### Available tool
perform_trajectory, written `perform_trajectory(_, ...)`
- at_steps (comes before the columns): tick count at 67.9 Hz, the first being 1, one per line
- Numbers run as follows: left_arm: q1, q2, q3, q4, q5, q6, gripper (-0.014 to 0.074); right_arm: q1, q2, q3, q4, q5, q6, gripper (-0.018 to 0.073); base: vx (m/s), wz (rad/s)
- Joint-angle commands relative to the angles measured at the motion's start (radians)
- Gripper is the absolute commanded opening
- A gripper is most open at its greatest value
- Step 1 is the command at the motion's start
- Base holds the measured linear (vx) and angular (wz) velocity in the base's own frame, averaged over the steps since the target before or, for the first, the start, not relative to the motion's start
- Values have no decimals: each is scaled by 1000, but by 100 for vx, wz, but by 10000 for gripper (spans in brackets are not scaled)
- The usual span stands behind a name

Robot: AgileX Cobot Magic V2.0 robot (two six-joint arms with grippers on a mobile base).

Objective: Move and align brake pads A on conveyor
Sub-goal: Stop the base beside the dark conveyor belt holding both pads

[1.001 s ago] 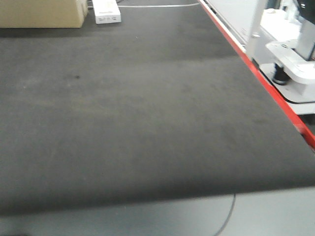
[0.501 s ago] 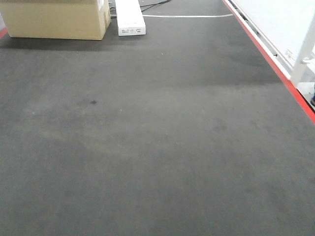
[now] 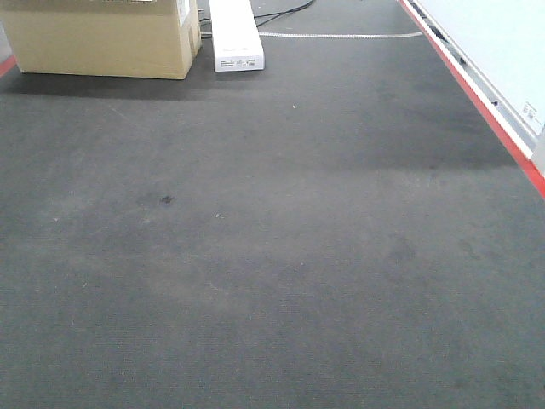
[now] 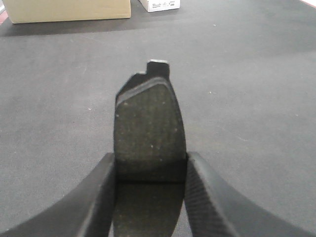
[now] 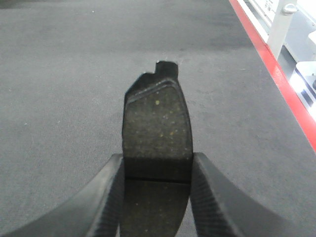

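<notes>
My left gripper [image 4: 150, 165] is shut on a brake pad A [image 4: 148, 128], dark gritty face up, its tabbed end pointing away, held above the charcoal conveyor belt [image 4: 256, 98]. My right gripper [image 5: 157, 165] is shut on a second brake pad A [image 5: 157, 126], held the same way above the belt [image 5: 59, 89], with a red edge strip [image 5: 286, 84] to its right. The front view shows only bare belt [image 3: 281, 239] with its red edge strip [image 3: 477, 81]; no pads or grippers show there. The other pads are out of view.
A cardboard box [image 3: 102, 38] and a long white box [image 3: 234, 34] stand at the belt's far end, with a cable behind them. The cardboard box also shows in the left wrist view [image 4: 69, 10]. A white post [image 5: 279, 22] stands beyond the red strip on the right.
The front view has shifted: the belt's near edge and the white machine at right have left the frame, and the boxes at the far end now show lower and larger.
</notes>
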Motion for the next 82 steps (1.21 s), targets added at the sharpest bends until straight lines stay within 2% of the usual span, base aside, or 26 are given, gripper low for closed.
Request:
perform_trajectory(1, -3, 6, -29, 2, -92, 3, -6, -4, 5, -33, -6, -92, -6, -4, 4, 1)
perform_trajectory(82, -3, 6, -29, 2, -92, 3, -6, -4, 5, -33, -6, -92, -6, -4, 0, 0)
